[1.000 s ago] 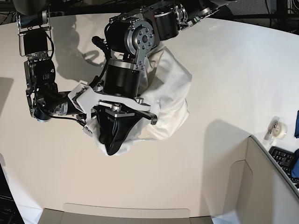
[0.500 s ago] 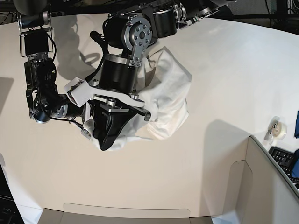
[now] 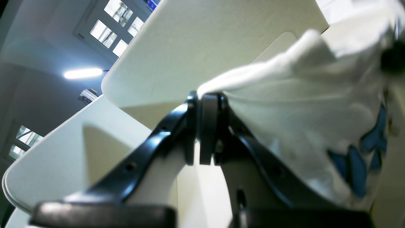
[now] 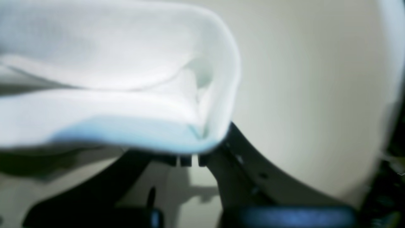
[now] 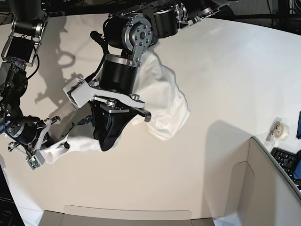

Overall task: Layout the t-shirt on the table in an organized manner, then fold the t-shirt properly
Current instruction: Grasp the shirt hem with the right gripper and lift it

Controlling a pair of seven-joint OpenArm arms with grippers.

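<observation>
Right gripper (image 5: 40,151) sits low at the near left of the base view, jaws pinched together on a white edge of the t-shirt (image 5: 164,99); right wrist view shows the cloth (image 4: 126,79) folded over the closed fingertips (image 4: 186,160), blurred. From there the shirt runs as a stretched band (image 5: 70,143) toward the left gripper (image 5: 104,141) near the middle, whose dark jaws point nearly sideways and clamp on the fabric; left wrist view shows the pads (image 3: 205,126) pressed together with cloth (image 3: 284,104) coming out between them, blue print (image 3: 357,164) visible on it. Rest of the shirt lies bunched on the table (image 5: 235,70) behind and right of the left arm. Far right: tape roll (image 5: 280,131), keyboard (image 5: 286,160).
</observation>
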